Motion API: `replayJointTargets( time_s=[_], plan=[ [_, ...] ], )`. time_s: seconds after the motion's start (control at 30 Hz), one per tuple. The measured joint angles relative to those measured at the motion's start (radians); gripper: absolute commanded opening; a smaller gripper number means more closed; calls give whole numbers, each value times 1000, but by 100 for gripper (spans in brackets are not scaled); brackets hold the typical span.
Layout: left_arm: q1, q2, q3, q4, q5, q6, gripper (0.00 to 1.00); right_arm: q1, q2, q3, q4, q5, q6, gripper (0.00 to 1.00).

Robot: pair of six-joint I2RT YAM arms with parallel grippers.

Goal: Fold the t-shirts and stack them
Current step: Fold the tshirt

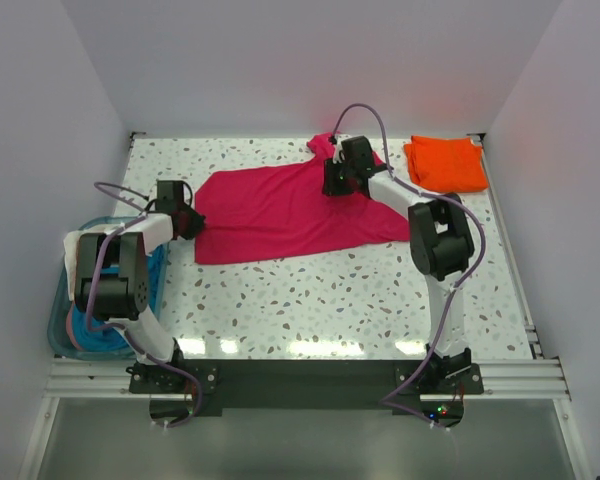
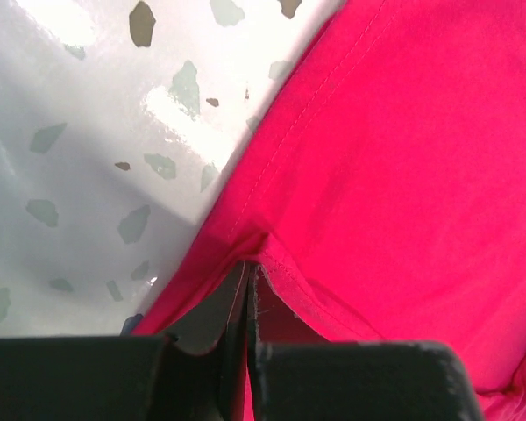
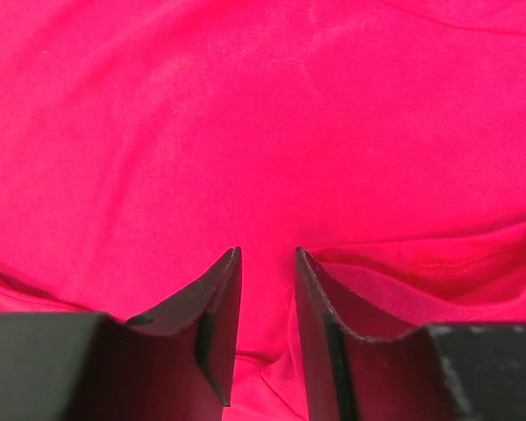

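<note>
Speckled bench, white walls. The left gripper is pinched tight on the hem of the magenta t-shirt toward the left edge. The right gripper stands narrow over cloth near the far edge; whether it grips, I cannot tell. The orange t-shirt lies folded at the far right corner. Best to confirm both holds, then lift evenly with the hem taut.

No text, label, brand, number or sign can be read in any view.

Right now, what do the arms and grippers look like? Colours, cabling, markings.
Left arm and right arm: white links, black joint housings, a lavender cable looping outside each. Left gripper and right gripper: matte black, wedge-shaped fingers. No legible markings.
</note>
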Motion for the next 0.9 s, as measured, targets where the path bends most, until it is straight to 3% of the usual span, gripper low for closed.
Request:
replayJointTargets(
  time_s=[0.2,0.3,0.33,0.43,0.63,0.73,0.9],
  plan=[
    [8,2,19,6,1,-5,10,0,-26,-11,-13,56,6,48],
    [9,2,22,14,2,-6,33,-1,-76,-45,-23,101,27,59],
    [11,2,22,17,6,-5,47,-2,-97,-59,-30,119,37,59],
    [18,0,22,30,15,0,62,-18,-166,-100,-73,175,87,59],
    [13,-116,-9,-1,-5,10,74,-159,-371,-328,-126,210,216,58],
    [-18,-270,-75,-60,-68,7,73,-225,-492,-486,-151,246,263,58],
    [-133,-491,-225,-117,-169,-34,71,-228,-624,-647,-177,283,318,58]
  ],
)
